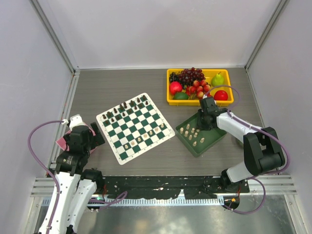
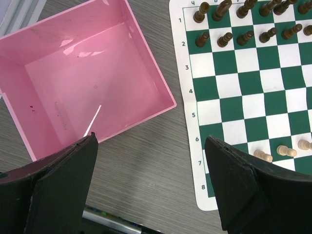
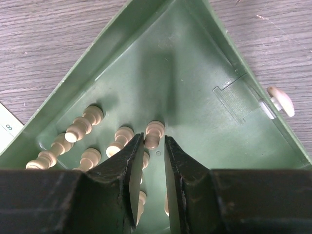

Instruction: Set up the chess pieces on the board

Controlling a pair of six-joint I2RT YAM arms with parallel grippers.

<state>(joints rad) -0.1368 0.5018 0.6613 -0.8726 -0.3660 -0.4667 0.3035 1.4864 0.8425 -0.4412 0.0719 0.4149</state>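
The green-and-white board point(image 1: 134, 127) lies mid-table, with dark pieces point(image 1: 124, 109) along its far rows and a few cream chess pieces point(image 1: 139, 139) on its near rows. More cream pieces point(image 1: 191, 132) stand in a dark green tray point(image 1: 210, 127). My right gripper point(image 1: 204, 124) reaches down into that tray point(image 3: 195, 58). Its jaws point(image 3: 154, 139) are nearly together around the head of one cream pawn point(image 3: 154, 132), with a thin gap still showing on the right side. My left gripper point(image 2: 151, 139) hangs wide open over bare table beside the board's corner point(image 2: 243, 87), holding nothing.
A pink box point(image 2: 87, 83) sits left of the board, under my left arm. A yellow tray point(image 1: 195, 102) of fruit stands behind the green tray. One cream knob is fixed to the outside of the green tray's wall.
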